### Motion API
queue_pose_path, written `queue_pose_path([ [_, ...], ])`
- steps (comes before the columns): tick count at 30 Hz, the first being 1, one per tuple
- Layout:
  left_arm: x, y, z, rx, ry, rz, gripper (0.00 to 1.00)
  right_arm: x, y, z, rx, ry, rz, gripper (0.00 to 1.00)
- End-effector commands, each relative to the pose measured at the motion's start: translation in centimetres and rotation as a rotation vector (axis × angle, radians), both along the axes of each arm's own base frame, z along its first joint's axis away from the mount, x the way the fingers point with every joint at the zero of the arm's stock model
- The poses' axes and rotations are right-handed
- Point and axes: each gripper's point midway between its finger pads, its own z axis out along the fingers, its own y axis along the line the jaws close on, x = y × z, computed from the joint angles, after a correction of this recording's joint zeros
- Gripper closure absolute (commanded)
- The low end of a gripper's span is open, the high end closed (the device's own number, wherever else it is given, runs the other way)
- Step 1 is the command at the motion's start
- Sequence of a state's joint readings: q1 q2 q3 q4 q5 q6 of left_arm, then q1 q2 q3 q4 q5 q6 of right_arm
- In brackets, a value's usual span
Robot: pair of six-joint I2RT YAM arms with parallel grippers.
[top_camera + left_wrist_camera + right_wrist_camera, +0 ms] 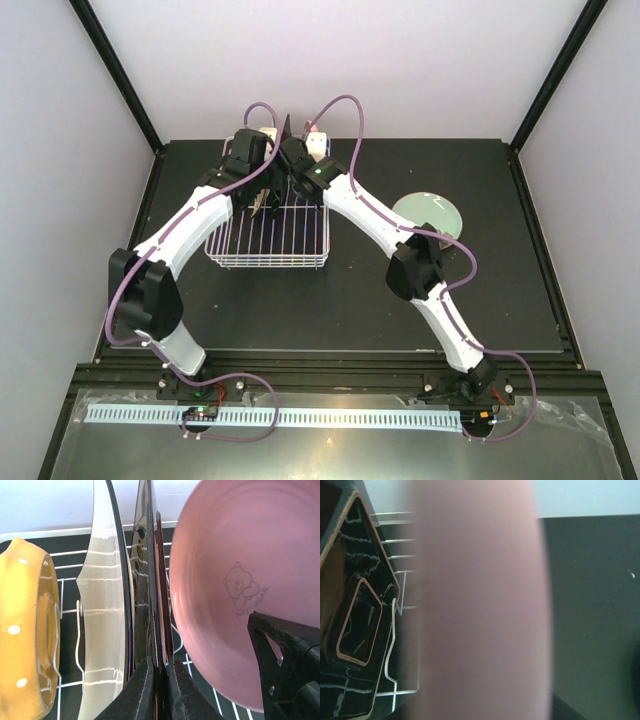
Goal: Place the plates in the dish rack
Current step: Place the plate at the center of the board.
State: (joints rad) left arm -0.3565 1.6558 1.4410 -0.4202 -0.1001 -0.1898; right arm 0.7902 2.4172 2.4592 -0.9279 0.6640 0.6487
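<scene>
The white wire dish rack [268, 262] stands at the back of the table, left of the middle. In the left wrist view an orange dotted plate [30, 630] and a pale plate [102, 610] stand on edge in the rack [65, 580]. My left gripper [160, 664] is shut on the rim of a dark glossy plate [149, 570] standing beside them; it is over the rack's far end [262, 195]. The pink plate [235, 580] with a bear print is upright to the right, with my right gripper [293, 168] on it. It fills the middle of the right wrist view [480, 605] and hides those fingers. A pale green plate [428, 213] lies flat on the table.
In the right wrist view a black square plate with pale veins [355, 620] stands left of the pink one, by the rack wires [395, 542]. Both arms meet over the rack's far end. The near part of the rack holds no plates. Walls close the table's back and sides.
</scene>
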Motion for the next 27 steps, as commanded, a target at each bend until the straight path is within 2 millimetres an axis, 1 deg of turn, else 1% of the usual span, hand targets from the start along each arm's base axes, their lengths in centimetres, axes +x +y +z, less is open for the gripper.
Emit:
queue_pose_path([
  [1,-1.4,2.4,-3.3,0.102,0.113,0.023,0.97,-0.3,-0.3,-0.8,-0.022,0.018,-0.004,0.69],
  [2,-1.4,2.5,-3.3,0.100,0.114,0.024,0.97,-0.3,-0.3,-0.5,-0.017,0.013,0.000,0.68],
  [4,-1.5,2.4,-3.4,0.096,0.116,0.021,0.97,-0.3,-0.4,-0.1,0.001,0.006,0.000,0.62],
  [7,-1.5,2.3,-3.4,0.094,0.118,0.019,0.97,-0.4,-0.5,0.7,0.011,-0.006,-0.002,0.57],
  [16,-1.4,2.2,-3.6,0.088,0.125,0.017,0.98,-1.1,-1.5,2.5,0.033,-0.024,-0.016,0.56],
  [18,-1.4,2.2,-3.8,0.086,0.131,0.016,0.98,-1.1,-1.3,2.9,0.059,-0.035,-0.004,0.57],
  [20,-1.4,2.2,-4.0,0.084,0.134,0.016,0.98,-1.2,-1.1,2.8,0.088,-0.040,0.013,0.63],
  [23,-1.4,2.2,-4.1,0.084,0.136,0.015,0.98,-0.7,-1.4,2.4,0.106,-0.027,0.004,0.79],
  [26,-1.4,2.2,-3.9,0.083,0.134,0.016,0.98,-0.4,-1.4,2.4,0.100,-0.018,0.004,0.90],
  [27,-1.4,2.2,-3.9,0.082,0.133,0.017,0.98,-0.4,-1.4,2.5,0.102,-0.020,0.005,0.92],
])
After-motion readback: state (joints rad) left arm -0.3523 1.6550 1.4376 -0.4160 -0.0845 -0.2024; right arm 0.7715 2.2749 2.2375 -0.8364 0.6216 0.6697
